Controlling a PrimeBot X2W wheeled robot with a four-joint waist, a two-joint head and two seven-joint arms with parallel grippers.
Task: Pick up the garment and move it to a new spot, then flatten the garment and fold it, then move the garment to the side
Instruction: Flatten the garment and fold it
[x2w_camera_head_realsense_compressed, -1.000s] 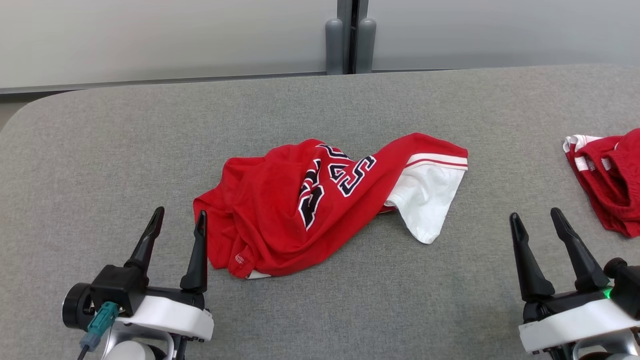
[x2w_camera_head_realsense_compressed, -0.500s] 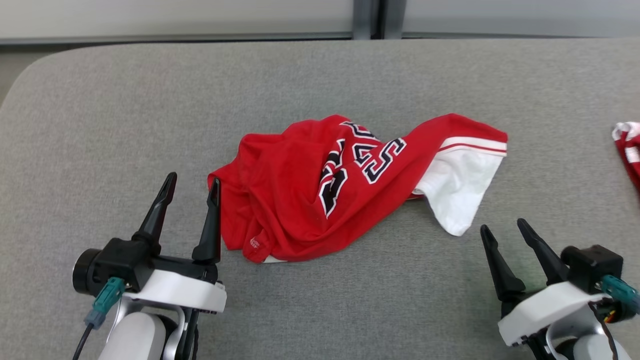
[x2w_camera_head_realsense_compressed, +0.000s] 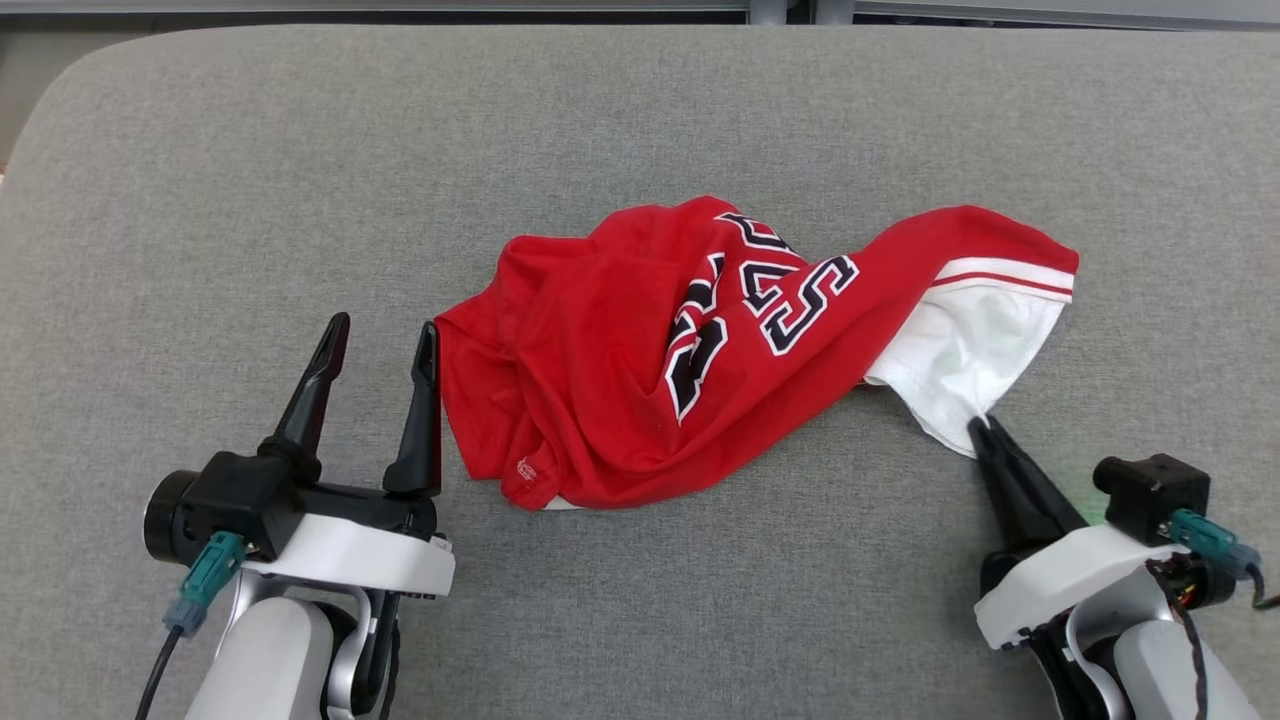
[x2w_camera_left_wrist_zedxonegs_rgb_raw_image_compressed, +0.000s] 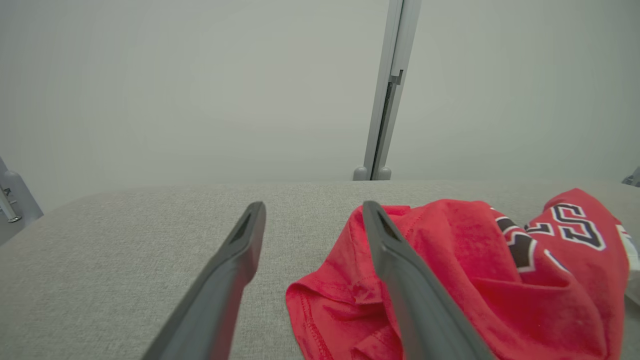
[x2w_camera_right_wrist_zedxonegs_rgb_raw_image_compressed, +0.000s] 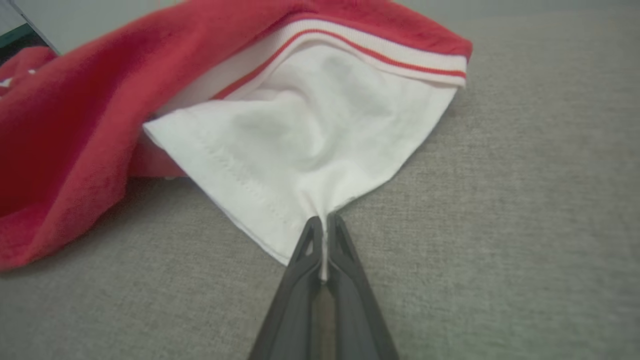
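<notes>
My right claw (x2w_camera_right_wrist_zedxonegs_rgb_raw_image_compressed: 324, 226) is pinching the white corner of the shirt (x2w_camera_head_realsense_compressed: 620, 380) on the grey table (x2w_camera_head_realsense_compressed: 200, 180). My left claw (x2w_camera_head_realsense_compressed: 384, 324) is hanging apart beside it. I should be lifting slowly, gripping tight.

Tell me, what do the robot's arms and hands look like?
The left hand and right hand match: two long, tapering black fingers rise from a black block mounted on a white shell. Below are pale grey forearms. A teal plug with a dark cable sits at each wrist.
</notes>
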